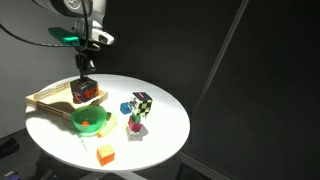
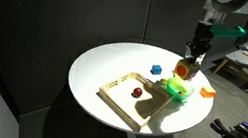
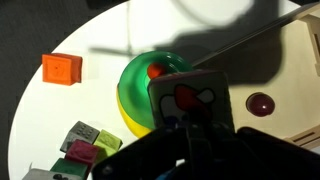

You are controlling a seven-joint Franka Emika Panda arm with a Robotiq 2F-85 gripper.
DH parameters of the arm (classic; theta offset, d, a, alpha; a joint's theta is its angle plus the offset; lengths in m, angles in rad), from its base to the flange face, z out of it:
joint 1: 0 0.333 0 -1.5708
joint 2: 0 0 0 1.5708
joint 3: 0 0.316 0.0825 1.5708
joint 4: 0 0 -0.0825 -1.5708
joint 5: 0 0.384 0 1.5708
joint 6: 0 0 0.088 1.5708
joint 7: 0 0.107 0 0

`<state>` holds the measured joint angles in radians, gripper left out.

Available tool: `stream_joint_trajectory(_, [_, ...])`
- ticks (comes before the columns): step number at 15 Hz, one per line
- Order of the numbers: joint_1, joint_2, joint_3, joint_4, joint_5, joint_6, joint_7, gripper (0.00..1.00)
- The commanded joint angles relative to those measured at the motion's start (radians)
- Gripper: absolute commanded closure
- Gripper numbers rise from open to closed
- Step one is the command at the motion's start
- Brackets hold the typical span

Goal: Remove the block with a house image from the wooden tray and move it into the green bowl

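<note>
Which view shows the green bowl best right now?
An exterior view: the green bowl shows its whole rim, unblocked. In an exterior view the bowl looks smaller. In the wrist view the held block covers the right of the bowl.

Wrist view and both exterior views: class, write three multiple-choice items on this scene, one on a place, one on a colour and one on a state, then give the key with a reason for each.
1. Where is the block with a house image?
A) held in the air above the green bowl
B) resting inside that bowl
C) lying in the wooden tray

2. What colour is the small rounded piece in the tray?
A) blue
B) white
C) dark red

3. How is the end effector?
A) open and empty
B) shut on the block
C) out of view

Key: 1 A, it hangs above the bowl; 2 C, it shows dark red on pale wood; 3 B, its fingers pinch a thin bit at the block's top.
</note>
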<state>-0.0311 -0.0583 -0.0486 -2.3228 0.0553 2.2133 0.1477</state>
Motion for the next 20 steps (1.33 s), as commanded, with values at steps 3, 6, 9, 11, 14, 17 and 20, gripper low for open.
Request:
stream_joint_trajectory(3, [-0.026,0.003,-0.021,0.014,0.018,-0.018,-0.025,0.98])
stream_joint_trajectory(6, [-0.031,0.014,-0.022,0.005,0.013,0.003,-0.024,0.98])
stream_joint_trajectory(9, [-0.031,0.035,-0.024,0.000,0.009,0.035,-0.025,0.98])
stream_joint_trajectory(11, [-0.031,0.053,-0.024,-0.003,0.004,0.063,-0.024,0.98])
stream_joint_trajectory(14, [-0.031,0.084,-0.025,-0.008,-0.004,0.109,-0.018,0.98])
stream_joint_trajectory(17, [-0.031,0.114,-0.025,-0.012,-0.003,0.140,-0.020,0.98])
stream_joint_trajectory(20, [-0.030,0.138,-0.026,-0.014,-0.002,0.155,-0.022,0.98])
